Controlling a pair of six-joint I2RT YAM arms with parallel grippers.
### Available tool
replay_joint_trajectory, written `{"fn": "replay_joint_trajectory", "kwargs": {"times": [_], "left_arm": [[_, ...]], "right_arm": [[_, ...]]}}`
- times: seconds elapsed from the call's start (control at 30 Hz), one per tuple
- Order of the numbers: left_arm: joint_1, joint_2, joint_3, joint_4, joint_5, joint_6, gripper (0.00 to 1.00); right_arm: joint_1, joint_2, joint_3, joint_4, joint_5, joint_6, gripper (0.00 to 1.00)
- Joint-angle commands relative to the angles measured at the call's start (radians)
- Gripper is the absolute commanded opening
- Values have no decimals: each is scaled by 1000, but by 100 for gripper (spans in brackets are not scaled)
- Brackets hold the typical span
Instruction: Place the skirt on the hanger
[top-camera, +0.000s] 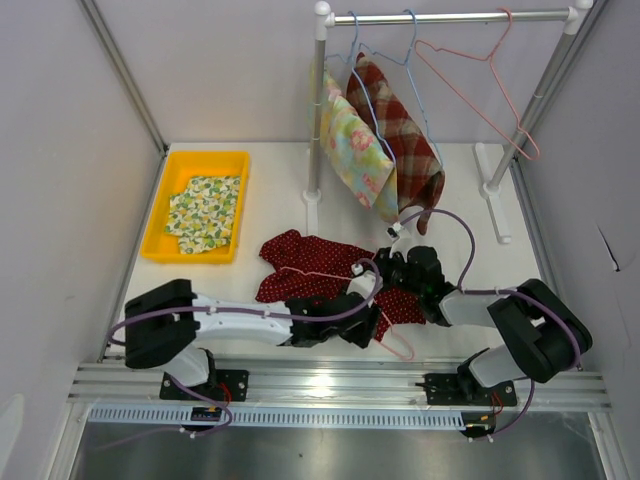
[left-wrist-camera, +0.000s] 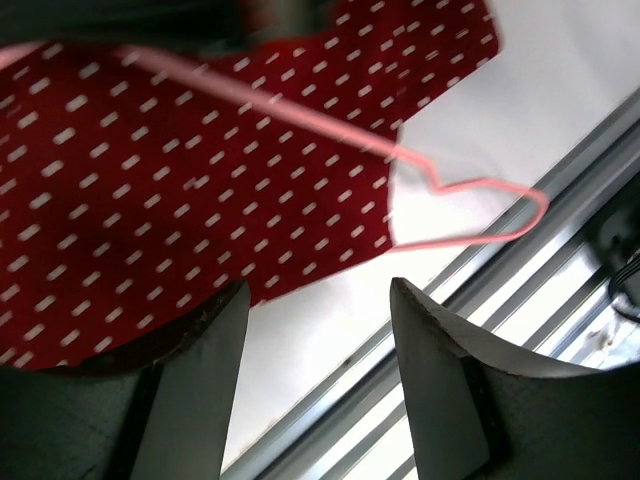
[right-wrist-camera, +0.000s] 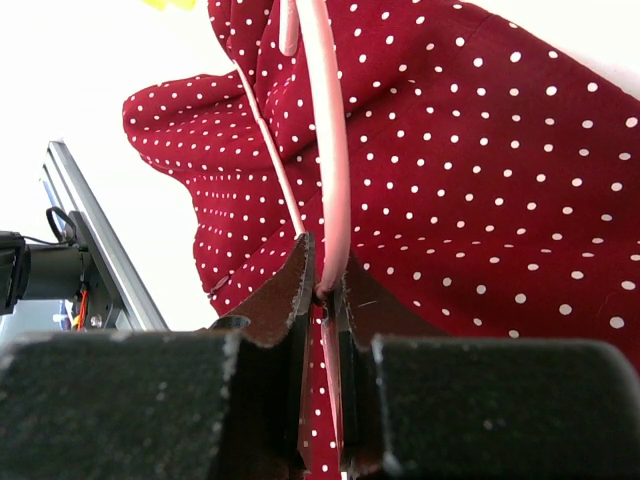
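Observation:
The skirt (top-camera: 300, 262), dark red with white dots, lies crumpled on the white table. A pink wire hanger (top-camera: 330, 272) lies across it, one shoulder end sticking out past the cloth's near edge. My right gripper (right-wrist-camera: 325, 285) is shut on the hanger's wire (right-wrist-camera: 325, 150), low over the skirt (right-wrist-camera: 480, 180). In the top view this gripper (top-camera: 397, 265) sits at the skirt's right side. My left gripper (left-wrist-camera: 320, 300) is open with nothing between its fingers. It hovers over the skirt's near hem (left-wrist-camera: 150, 180), beside the hanger's shoulder end, near the table's front (top-camera: 365, 325).
A yellow bin (top-camera: 160, 235) with floral cloth stands at the back left. A clothes rack (top-camera: 450, 17) at the back carries a floral garment (top-camera: 355, 150), a plaid garment (top-camera: 400, 140) and an empty pink hanger (top-camera: 490, 80). An aluminium rail (top-camera: 340, 385) runs along the near edge.

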Motion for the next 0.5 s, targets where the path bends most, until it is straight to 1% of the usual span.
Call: {"fn": "replay_joint_trajectory", "kwargs": {"times": [0.0, 0.1, 0.27, 0.3, 0.47], "left_arm": [[-36, 55, 68, 159, -93, 12, 64], [-48, 106, 82, 195, -109, 18, 64], [-69, 186, 134, 155, -146, 31, 63], [-73, 196, 154, 124, -153, 25, 63], [-82, 264, 180, 84, -173, 15, 60]], "right_arm": [[-6, 25, 10, -25, 10, -33, 0], [-6, 29, 10, -25, 8, -31, 0], [-17, 36, 14, -22, -5, -25, 0], [-21, 39, 16, -22, -12, -25, 0], [-24, 59, 25, -18, -19, -20, 0]]}}
